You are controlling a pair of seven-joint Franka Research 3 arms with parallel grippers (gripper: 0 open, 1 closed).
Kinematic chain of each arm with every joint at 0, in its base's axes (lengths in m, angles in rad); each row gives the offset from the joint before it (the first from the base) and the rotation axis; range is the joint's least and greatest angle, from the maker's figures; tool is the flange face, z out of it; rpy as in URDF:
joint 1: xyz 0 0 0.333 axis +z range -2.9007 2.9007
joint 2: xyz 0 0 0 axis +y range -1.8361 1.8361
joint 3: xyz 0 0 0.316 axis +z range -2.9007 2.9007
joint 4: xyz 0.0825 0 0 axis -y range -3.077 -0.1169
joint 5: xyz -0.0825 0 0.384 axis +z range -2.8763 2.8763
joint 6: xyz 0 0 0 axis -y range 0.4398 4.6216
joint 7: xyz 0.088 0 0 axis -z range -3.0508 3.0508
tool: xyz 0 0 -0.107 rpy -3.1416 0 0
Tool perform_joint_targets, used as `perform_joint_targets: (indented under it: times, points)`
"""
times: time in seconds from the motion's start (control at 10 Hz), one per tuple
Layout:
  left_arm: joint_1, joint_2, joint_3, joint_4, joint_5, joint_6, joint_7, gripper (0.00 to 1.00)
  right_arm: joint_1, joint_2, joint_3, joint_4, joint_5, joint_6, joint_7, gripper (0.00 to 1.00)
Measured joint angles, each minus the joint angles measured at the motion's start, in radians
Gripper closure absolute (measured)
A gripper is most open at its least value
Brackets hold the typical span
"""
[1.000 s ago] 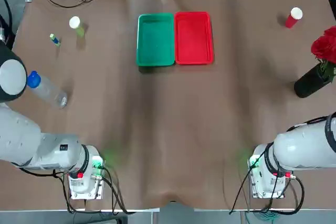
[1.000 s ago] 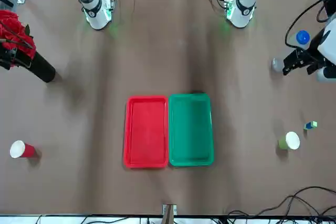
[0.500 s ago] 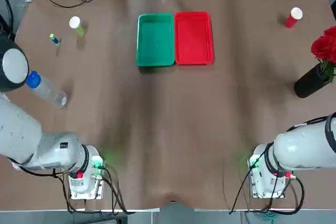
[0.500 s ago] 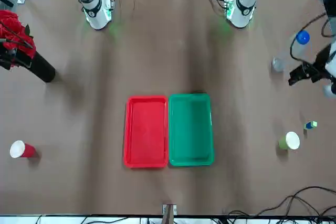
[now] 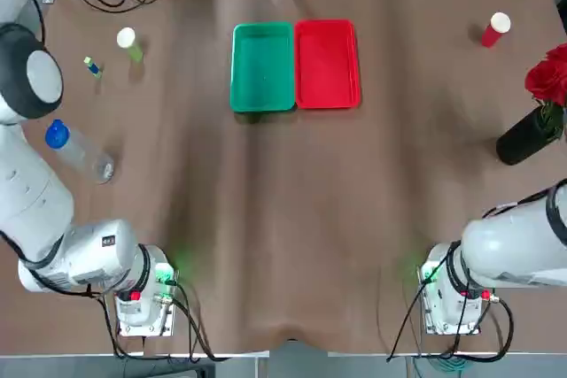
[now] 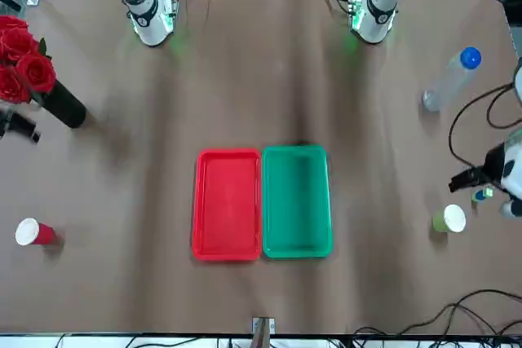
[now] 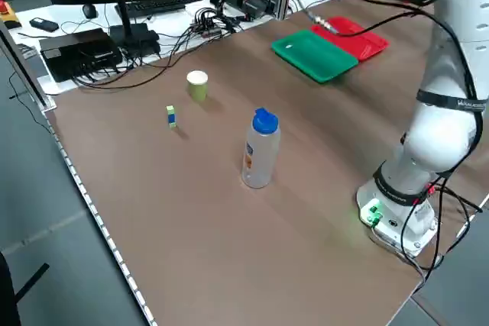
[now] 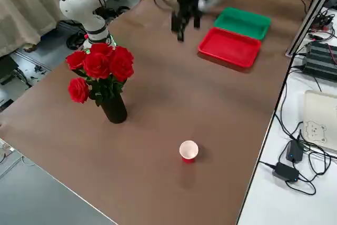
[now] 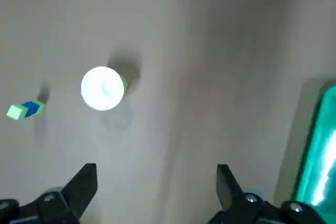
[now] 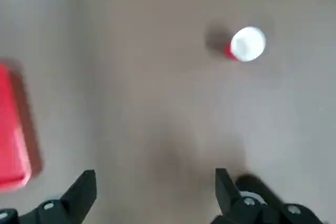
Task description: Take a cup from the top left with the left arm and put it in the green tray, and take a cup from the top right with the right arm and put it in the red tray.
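Left gripper (image 9: 157,179) — now closer to the green cup (image 6: 449,218).

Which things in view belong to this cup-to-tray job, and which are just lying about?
Part of the job:
- light-green paper cup
- small red paper cup
- rectangular green plastic tray
- rectangular red plastic tray

Just lying about:
- clear blue-capped bottle
- black vase of red roses
- small green-and-blue block

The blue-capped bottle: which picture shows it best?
The left side view: the bottle stands whole there, label showing. The top and front views show it slanting, cap and all; I can't make it out surely in the others.
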Motion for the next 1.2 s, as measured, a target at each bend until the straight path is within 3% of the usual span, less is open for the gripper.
perform_joint_targets:
  times: [0.2, 0.4, 0.7, 0.9, 1.2]
  points:
    - [0.035, 0.080, 0.003, -0.002, 0.015, 0.108, 0.006, 0.00, -0.091, 0.151, -0.001, 0.000, 0.001, 0.208, -0.011, 0.00]
    - [0.041, 0.163, 0.003, 0.000, 0.094, 0.191, 0.007, 0.01, -0.104, 0.274, 0.002, 0.007, 0.002, 0.401, -0.010, 0.00]
    - [0.040, 0.235, 0.002, 0.004, 0.112, 0.242, 0.007, 0.08, -0.108, 0.445, 0.003, 0.016, 0.001, 0.667, -0.010, 0.00]
    - [0.042, 0.264, 0.003, 0.004, 0.115, 0.242, 0.007, 0.15, -0.121, 0.515, 0.002, 0.033, 0.000, 0.720, -0.051, 0.00]
    - [0.047, 0.294, 0.018, 0.003, 0.157, 0.242, 0.006, 0.23, -0.157, 0.553, 0.001, 0.047, 0.001, 0.764, -0.145, 0.00]
